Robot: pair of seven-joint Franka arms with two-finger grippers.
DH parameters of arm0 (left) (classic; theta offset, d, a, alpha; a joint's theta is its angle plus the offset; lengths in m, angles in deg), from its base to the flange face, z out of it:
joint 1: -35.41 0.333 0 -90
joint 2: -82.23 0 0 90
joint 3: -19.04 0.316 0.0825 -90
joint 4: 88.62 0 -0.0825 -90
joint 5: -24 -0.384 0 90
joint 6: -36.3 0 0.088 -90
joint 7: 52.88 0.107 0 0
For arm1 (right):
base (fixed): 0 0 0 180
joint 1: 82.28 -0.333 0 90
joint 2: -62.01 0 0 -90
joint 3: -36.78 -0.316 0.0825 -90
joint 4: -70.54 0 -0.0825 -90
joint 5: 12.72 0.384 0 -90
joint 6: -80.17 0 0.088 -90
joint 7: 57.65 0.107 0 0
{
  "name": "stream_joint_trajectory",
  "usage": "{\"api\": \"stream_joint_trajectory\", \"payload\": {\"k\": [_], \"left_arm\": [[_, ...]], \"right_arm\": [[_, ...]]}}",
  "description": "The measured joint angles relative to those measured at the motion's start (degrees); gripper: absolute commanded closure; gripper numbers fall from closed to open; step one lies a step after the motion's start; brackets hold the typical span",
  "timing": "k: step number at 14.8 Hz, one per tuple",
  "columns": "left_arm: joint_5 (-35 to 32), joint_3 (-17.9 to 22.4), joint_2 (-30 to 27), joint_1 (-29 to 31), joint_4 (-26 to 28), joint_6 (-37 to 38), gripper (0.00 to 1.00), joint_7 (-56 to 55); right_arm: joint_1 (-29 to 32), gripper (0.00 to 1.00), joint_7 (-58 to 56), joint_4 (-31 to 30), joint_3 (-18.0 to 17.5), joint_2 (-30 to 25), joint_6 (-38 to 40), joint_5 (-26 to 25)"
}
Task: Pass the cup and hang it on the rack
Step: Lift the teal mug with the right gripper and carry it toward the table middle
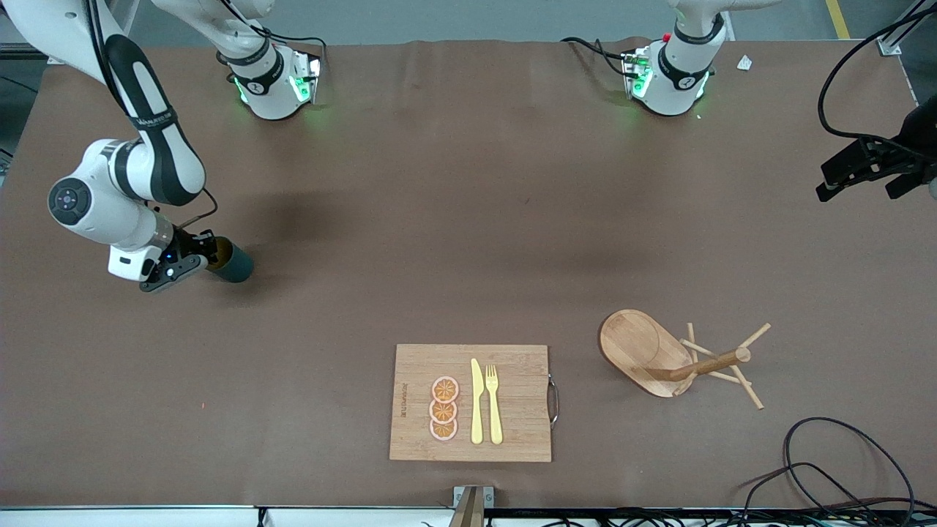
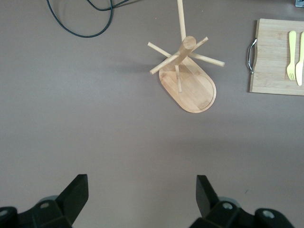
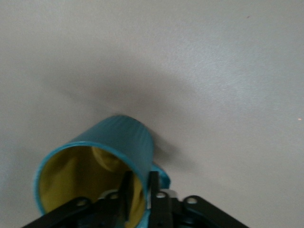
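Note:
The cup (image 1: 234,266), dark teal with a yellow inside, is upright with its mouth up toward my right gripper (image 1: 209,253) at the right arm's end of the table. In the right wrist view my right gripper (image 3: 140,183) is shut on the cup's (image 3: 118,137) rim, one finger inside and one outside, beside the loop handle (image 3: 161,173). The rack (image 1: 659,351) stands toward the left arm's end, nearer to the front camera. My left gripper (image 1: 856,192) is open and empty, up in the air at the left arm's end; the rack (image 2: 187,80) lies ahead of its fingers (image 2: 76,190).
A bamboo cutting board (image 1: 520,410) with a yellow knife, a yellow fork and three orange slices lies near the front edge; it also shows in the left wrist view (image 2: 273,61). Black cables (image 1: 827,468) lie at the front corner near the rack.

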Motion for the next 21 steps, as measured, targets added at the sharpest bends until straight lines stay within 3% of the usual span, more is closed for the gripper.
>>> {"api": "stream_joint_trajectory", "payload": {"k": [3, 6, 9, 14, 17, 21], "left_arm": [[0.0, 0.0, 0.0, 0.0, 0.0, 0.0, 0.0, 0.0], [0.0, 0.0, 0.0, 0.0, 0.0, 0.0, 0.0, 0.0], [0.0, 0.0, 0.0, 0.0, 0.0, 0.0, 0.0, 0.0], [0.0, 0.0, 0.1, 0.0, 0.0, 0.0, 0.0, 0.0], [0.0, 0.0, 0.1, 0.0, 0.0, 0.0, 0.0, 0.0], [0.0, 0.0, 0.1, 0.0, 0.0, 0.0, 0.0, 0.0]], "right_arm": [[-0.7, 1.0, -0.3, 0.4, -0.2, 0.2, 0.2, 0.0], [-4.6, 1.0, 3.1, 3.4, -0.4, -0.7, 6.2, 0.3], [-12.4, 1.0, 17.3, 6.1, -1.1, -3.8, 12.2, 0.6], [-31.1, 1.0, 47.7, 8.7, -1.9, -5.5, 12.7, 1.4], [-40.0, 1.0, 60.8, 13.9, -2.0, -2.2, 12.7, 4.1], [-47.3, 1.0, 73.3, 25.1, -1.9, 7.9, 12.3, 4.6]]}}
